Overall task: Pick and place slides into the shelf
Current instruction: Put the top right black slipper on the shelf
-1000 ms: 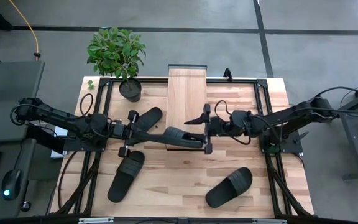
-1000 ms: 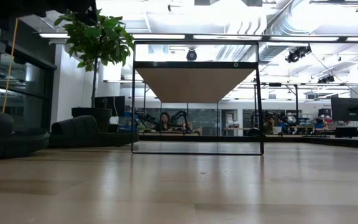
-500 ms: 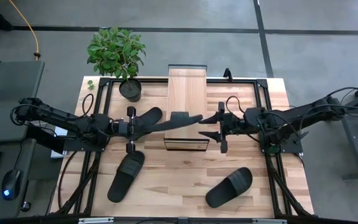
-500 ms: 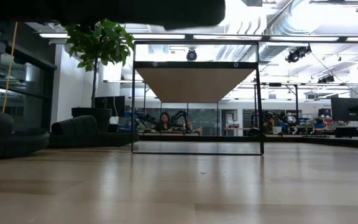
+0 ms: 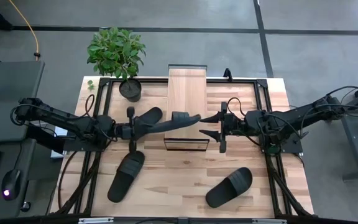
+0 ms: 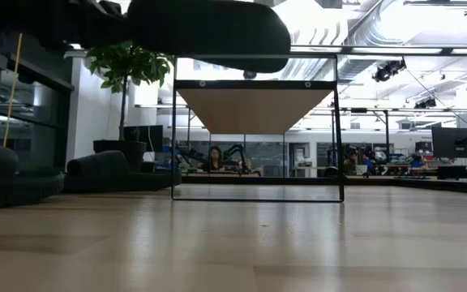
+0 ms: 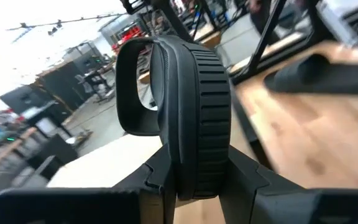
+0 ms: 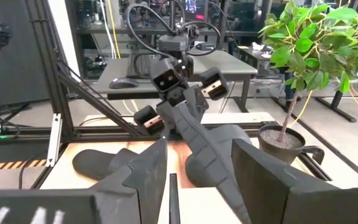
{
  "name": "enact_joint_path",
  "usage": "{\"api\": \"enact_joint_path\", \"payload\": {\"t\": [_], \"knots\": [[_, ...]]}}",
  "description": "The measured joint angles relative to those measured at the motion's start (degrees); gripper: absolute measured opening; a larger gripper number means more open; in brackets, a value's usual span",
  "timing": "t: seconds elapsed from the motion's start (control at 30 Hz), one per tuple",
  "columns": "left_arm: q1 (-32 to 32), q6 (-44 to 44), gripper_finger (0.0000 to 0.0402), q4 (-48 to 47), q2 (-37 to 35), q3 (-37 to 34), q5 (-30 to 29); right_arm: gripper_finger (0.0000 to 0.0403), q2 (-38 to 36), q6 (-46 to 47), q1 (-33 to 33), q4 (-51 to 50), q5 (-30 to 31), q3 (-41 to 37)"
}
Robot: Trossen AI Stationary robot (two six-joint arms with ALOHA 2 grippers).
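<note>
My left gripper (image 5: 135,129) is shut on one black slide (image 5: 176,121) and holds it out over the light-wood shelf (image 5: 187,87). In the low view this slide (image 6: 209,32) hangs dark above the shelf's frame (image 6: 258,109). A second slide (image 5: 148,117) lies on the table just left of the shelf. Two others lie near the table's front, one at the left (image 5: 126,176) and one at the right (image 5: 229,186). My right gripper (image 5: 209,126) stands open and empty to the right of the shelf, pointing at the held slide (image 8: 210,149). My left gripper pinches the slide's sole between its two fingers at the end away from the strap (image 7: 194,168). The fingers come level from the table's left and lie along the slide. The slide is lifted clear, with its strap end (image 5: 188,118) over the shelf top.
A potted plant (image 5: 117,53) stands at the table's far left corner, close to the shelf. Black frame rails (image 5: 101,106) run along the table's left and right sides. There is bare tabletop (image 5: 179,174) between the two front slides.
My right gripper has drawn back from the slide toward the table's right edge. My left gripper has rolled and swung the slide's free end toward the far edge. The slide has gone from in front of the shelf's near end to above its top, and now shows in the low view.
</note>
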Motion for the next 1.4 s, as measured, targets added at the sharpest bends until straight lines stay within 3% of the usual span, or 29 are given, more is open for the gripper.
{"api": "enact_joint_path", "payload": {"t": [0.33, 0.5, 0.7, 1.2, 1.4], "knots": [[0.0, 19.1, 0.0081, -0.2, 0.0, 2.0, -1.0, 0.0172, 0.0, 0.1, 0.0, -0.6, 0.0, 0.0], [0.0, 27.9, 0.0081, -4.9, 0.0, 4.2, -1.3, 0.0172, 0.0, 0.1, 0.0, -0.9, 0.0, 0.0], [0.0, 45.3, 0.0081, -7.5, 0.0, 4.3, -1.3, 0.0172, 0.0, 0.1, 0.0, -1.1, 0.0, 0.0], [0.7, 56.1, 0.0081, -6.5, 0.0, 4.3, -5.4, 0.0172, 0.0, 0.1, 0.0, -1.1, -0.1, 0.0], [7.3, 56.2, 0.0081, -6.4, 0.7, 4.3, -0.5, 0.0172, 0.0, 0.1, 0.0, -1.1, -0.1, 0.0]]}}
